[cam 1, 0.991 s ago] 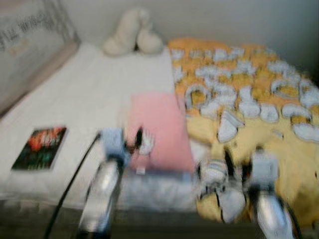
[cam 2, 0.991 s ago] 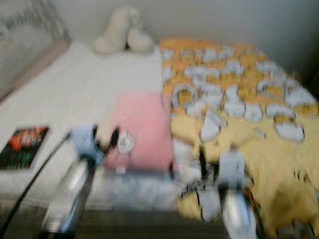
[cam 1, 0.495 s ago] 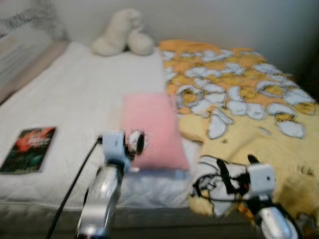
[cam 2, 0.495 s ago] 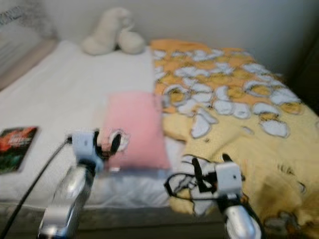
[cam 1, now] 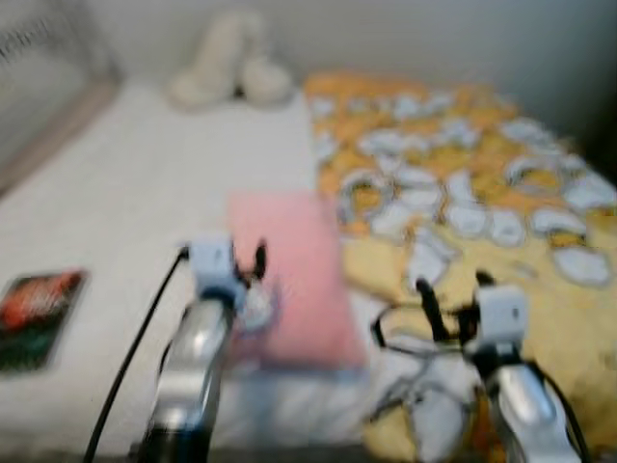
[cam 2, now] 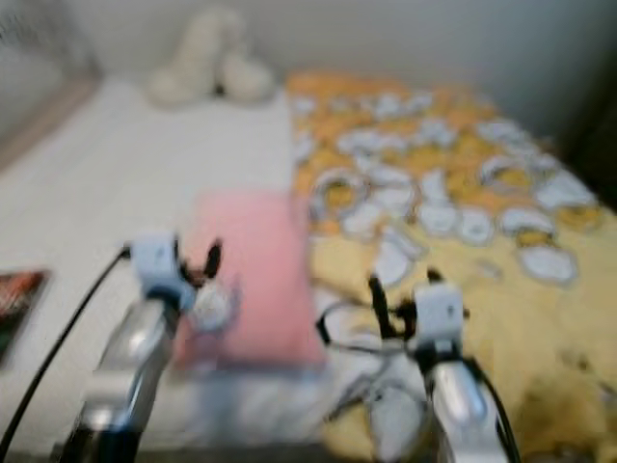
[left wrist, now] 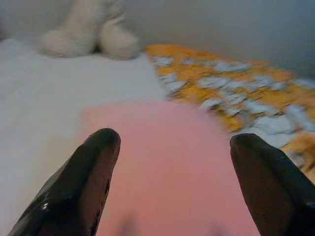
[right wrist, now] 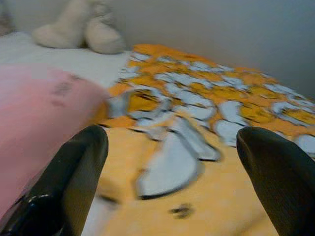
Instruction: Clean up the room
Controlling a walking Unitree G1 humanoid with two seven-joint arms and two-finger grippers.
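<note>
The bed sheet (cam 1: 145, 203) looks like matt white cloth. On it, the pink pillow (cam 1: 289, 275) is soft matt fabric, the patterned yellow blanket (cam 1: 482, 193) printed cloth, the cream soft toy (cam 1: 229, 63) plush. The book (cam 1: 34, 313) has a slightly glossy cover. The arms (cam 1: 188, 371) are shiny silver metal; black fingers (left wrist: 83, 182) look glossy and smooth.

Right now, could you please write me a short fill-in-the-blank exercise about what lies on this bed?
1. The pillow lying flat on the white mattress is ____ in colour.
2. The left gripper points at the pillow with its fingers ____.
3. The patterned blanket is mostly ____ and white.
4. The cream plush toy sits against the ____.

Missing words: pink; open; yellow; wall
</note>
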